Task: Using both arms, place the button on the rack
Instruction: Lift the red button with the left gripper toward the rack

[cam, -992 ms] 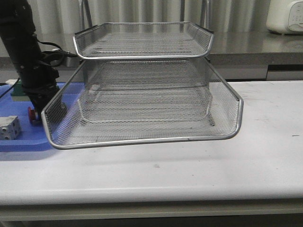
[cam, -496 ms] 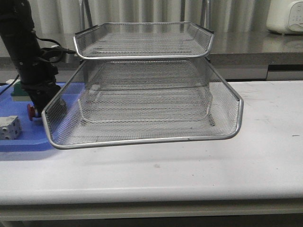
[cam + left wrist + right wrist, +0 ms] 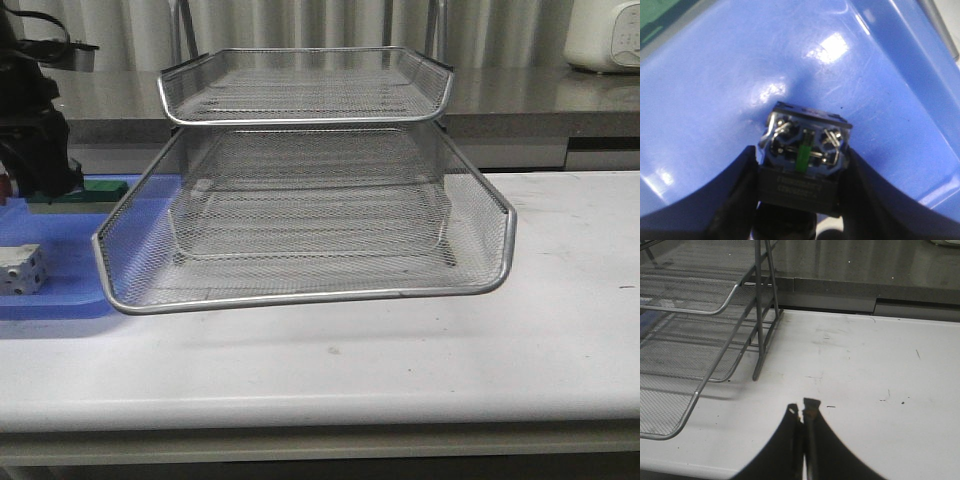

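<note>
My left gripper (image 3: 801, 154) is shut on the button (image 3: 807, 132). The black body is clamped between both fingers and its metal terminals and green tab face the camera. It hangs above the blue tray (image 3: 740, 75). In the front view the left arm (image 3: 35, 130) is at the far left edge, with the button's red head (image 3: 5, 187) just showing. It is left of the silver wire-mesh rack (image 3: 300, 230) and apart from it. My right gripper (image 3: 804, 407) is shut on nothing, high over the white table (image 3: 865, 370), to the right of the rack (image 3: 690, 305).
On the blue tray (image 3: 60, 290) lie a white block (image 3: 20, 268) and a green block (image 3: 85, 190). The rack's pulled-out lower tray overhangs the blue tray's right part. A grey counter (image 3: 530, 95) runs behind the table, with a white appliance (image 3: 605, 35) at the far right.
The left arm has risen and moved left with the button in its grip, lifting it off the blue tray. The rack and blocks have not moved.
</note>
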Motion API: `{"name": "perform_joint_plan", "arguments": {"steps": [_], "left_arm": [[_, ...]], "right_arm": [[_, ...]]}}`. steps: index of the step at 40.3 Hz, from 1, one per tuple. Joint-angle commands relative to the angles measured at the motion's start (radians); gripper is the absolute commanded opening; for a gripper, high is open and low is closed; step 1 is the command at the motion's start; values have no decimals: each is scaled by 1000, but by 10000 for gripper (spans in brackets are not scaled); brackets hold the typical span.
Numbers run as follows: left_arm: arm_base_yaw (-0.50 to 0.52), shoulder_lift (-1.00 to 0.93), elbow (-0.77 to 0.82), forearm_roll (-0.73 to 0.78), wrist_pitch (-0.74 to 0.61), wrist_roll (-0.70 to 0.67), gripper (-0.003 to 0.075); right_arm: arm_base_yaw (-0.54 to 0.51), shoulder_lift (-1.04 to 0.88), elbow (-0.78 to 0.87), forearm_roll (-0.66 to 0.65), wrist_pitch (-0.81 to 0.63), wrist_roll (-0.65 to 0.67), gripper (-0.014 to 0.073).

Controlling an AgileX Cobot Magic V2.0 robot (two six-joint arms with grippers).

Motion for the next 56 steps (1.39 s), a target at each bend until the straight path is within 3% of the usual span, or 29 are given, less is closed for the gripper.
{"name": "perform_joint_plan", "arguments": {"steps": [1,15,32,44,56], "left_arm": [[5,-107,-34,-15,69,-50,188],[-10,-300,15,-3,69,-151,188],[-117,-585,270,-46,69,-151,188],[-360,-586,318,-104,47,-144,188],[-572,-485,318,-83,-94,-144,188]], "right_arm": [[0,10,-26,-10,-81,-1,-60],[0,10,-26,-10,-81,-1,-60],[0,10,-26,-10,-81,-1,-60],[0,10,-26,-10,-81,-1,-60],[0,10,-26,-10,-81,-1,-60]]}}
